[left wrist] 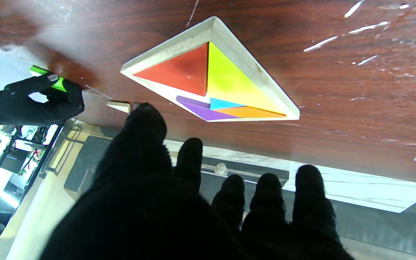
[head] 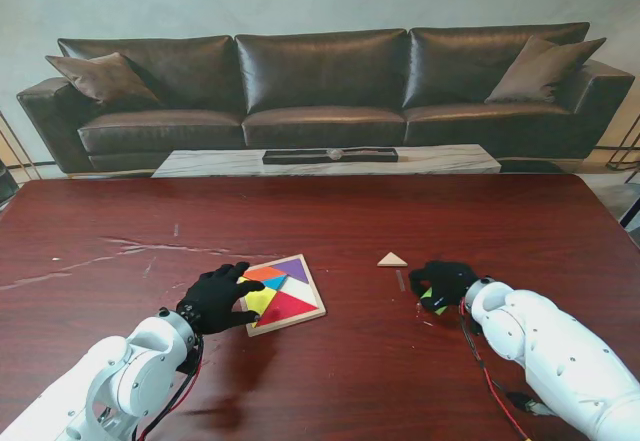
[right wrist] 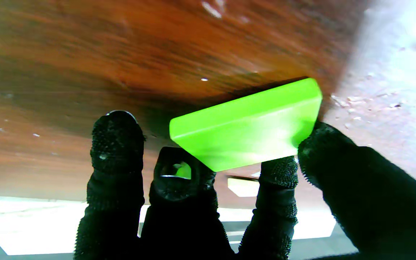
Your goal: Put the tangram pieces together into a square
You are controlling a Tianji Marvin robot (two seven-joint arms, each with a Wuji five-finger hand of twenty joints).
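Nearest me, right side: right hand (head: 441, 283) pinches the green piece (right wrist: 246, 124) between thumb and fingertips (right wrist: 278, 169), just off the table (head: 120, 361); the piece looks tilted, one long edge toward the wood.
Nearest me, left side: left hand (head: 217, 298) hovers above the left part of the tray (head: 312, 313), fingers fairly flat and a little apart, holding nothing that I can see; it does not press on the frame.
Tray contents: red triangle (left wrist: 181, 72) and yellow triangle (left wrist: 231, 81) side by side, with blue piece (left wrist: 222, 104), orange piece (left wrist: 251, 112) and purple piece (left wrist: 202, 110) beyond them; a gap shows by the purple one.
Farther out: wooden triangle (head: 392, 259) lies loose between tray and right hand, well apart from the tray.
Task state: partly filled; green and wooden pieces both outside the tray.
Risk, grip: the pinch sits near one edge of the green piece, so it could pivot or slip during the carry.
Risk, tray: a piece lowered at a tilt may catch the rim and shove the tray, or lift seated neighbours.
Risk, hands: the left hand hovers close to the tray, so the two hands could collide at the tray.
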